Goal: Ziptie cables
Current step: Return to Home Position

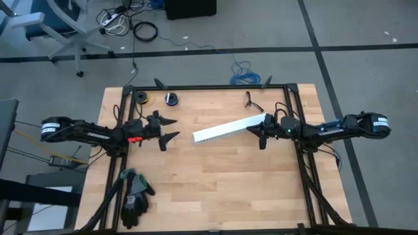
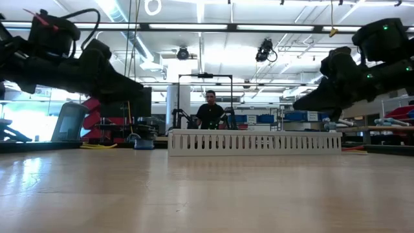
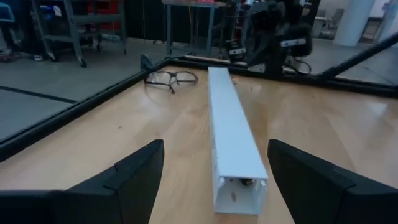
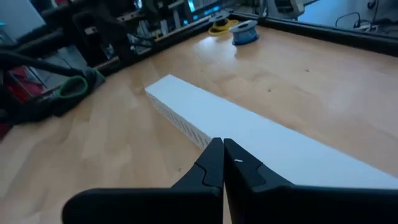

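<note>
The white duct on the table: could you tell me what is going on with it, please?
Neither arm is holding it. The closed white duct lies slantwise on the table. The left tool hangs open off one end; the right tool is shut, just above the other end. Loose cables show on the floor.

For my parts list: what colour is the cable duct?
The cable duct is white, with slotted sides; clearest in the low view.

Black gloves (image 1: 134, 192), glasses (image 1: 251, 100), yellow roll (image 1: 142, 98), blue roll (image 1: 171, 98) on wooden table (image 1: 215, 176)
</note>
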`<action>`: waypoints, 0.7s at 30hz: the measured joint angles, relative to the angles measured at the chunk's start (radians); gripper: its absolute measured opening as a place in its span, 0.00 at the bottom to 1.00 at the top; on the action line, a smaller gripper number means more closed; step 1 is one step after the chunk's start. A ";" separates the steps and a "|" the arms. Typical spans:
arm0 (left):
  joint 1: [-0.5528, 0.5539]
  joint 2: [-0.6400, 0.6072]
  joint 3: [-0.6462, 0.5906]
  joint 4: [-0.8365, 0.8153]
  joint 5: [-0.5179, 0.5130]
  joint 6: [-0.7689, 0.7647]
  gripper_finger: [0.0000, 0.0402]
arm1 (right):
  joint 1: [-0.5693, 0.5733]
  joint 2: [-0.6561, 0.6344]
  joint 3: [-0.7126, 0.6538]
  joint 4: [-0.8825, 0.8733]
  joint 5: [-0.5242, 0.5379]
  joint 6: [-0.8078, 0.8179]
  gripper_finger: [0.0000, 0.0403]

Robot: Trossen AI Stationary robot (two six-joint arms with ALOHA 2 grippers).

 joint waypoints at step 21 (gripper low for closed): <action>-0.001 -0.745 0.000 -0.731 -0.059 0.042 0.74 | -0.059 -0.811 0.001 -0.729 -0.032 0.008 0.00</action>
